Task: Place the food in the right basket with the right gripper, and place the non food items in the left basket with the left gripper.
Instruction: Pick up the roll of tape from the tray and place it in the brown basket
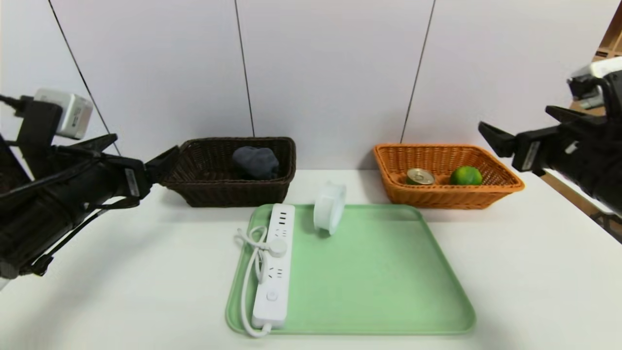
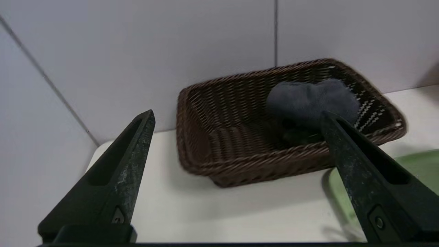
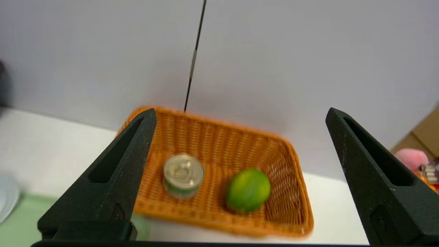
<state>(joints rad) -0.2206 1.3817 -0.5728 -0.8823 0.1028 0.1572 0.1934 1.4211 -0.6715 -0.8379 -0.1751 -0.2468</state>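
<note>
Pwr strip [image 1: 274, 265], tape roll [image 1: 329, 207] on green tray [image 1: 379, 282], unobstructed

1. This looks like a robot test room, not a home.
2. A plain white table [image 1: 510, 272] stands against bare grey wall panels [image 1: 330, 73].
3. Past the right gripper [image 3: 240, 113] sit a cardboard box [image 3: 423, 135] and a pink toy [image 3: 411, 158].
</note>
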